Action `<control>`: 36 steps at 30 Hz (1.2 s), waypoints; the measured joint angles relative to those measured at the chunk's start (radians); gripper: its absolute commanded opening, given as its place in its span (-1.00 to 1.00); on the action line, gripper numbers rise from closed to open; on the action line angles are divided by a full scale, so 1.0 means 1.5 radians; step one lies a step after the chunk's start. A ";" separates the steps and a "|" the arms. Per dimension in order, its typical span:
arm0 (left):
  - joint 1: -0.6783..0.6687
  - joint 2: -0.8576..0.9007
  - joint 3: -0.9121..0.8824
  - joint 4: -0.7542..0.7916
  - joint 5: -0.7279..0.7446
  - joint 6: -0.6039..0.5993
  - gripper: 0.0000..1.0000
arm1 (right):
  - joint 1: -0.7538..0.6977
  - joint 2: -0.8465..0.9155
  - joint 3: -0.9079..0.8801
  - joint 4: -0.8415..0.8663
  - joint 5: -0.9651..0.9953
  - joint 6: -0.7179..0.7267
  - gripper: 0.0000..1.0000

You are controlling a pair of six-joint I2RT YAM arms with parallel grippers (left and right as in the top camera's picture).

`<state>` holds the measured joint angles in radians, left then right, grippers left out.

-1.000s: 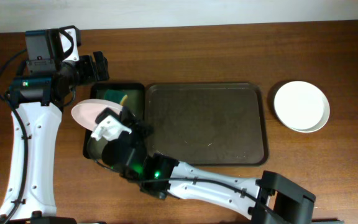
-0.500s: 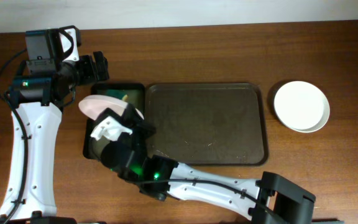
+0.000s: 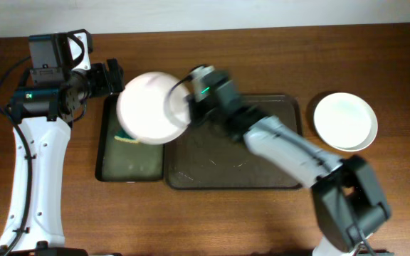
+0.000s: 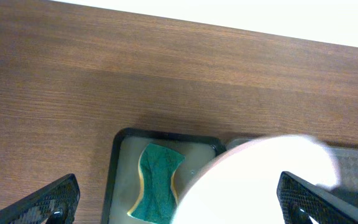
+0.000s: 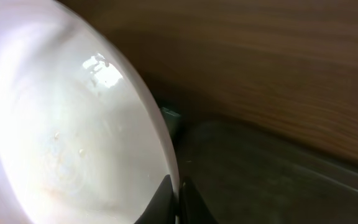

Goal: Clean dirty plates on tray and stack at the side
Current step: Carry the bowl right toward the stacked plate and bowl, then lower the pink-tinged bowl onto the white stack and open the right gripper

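My right gripper (image 3: pixel 188 107) is shut on the rim of a white plate (image 3: pixel 150 107), holding it in the air over the narrow dark-green tray (image 3: pixel 105 153) and the left edge of the brown tray (image 3: pixel 262 153). In the right wrist view the fingertips (image 5: pixel 166 196) pinch the plate (image 5: pixel 61 124) rim, and small specks show on its face. My left gripper (image 3: pixel 112 78) hangs open just left of the plate. In the left wrist view its fingers (image 4: pixel 48 200) stand wide apart with the plate (image 4: pixel 260 180) below. More white plates (image 3: pixel 345 121) rest on the bare tabletop at the right.
A green sponge (image 3: pixel 125 137) with a yellow edge lies in the narrow tray, half hidden under the held plate; the left wrist view shows the sponge (image 4: pixel 157 186) too. The brown tray holds nothing. Wood tabletop (image 3: pixel 262 57) surrounds both trays.
The right arm has swung from the front left round to the right. It has carried the plate down and to the right, from higher over the narrow tray. The left arm has not moved.
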<state>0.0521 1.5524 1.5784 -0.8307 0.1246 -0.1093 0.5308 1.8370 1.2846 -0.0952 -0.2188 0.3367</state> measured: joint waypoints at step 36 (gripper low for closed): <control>0.000 0.000 0.000 -0.002 0.000 0.000 0.99 | -0.763 -0.010 -0.006 -0.435 0.037 -0.006 0.05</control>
<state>0.0521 1.5524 1.5784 -0.8333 0.1246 -0.1097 -0.6132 1.8221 1.2762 -0.7483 -0.1635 0.3275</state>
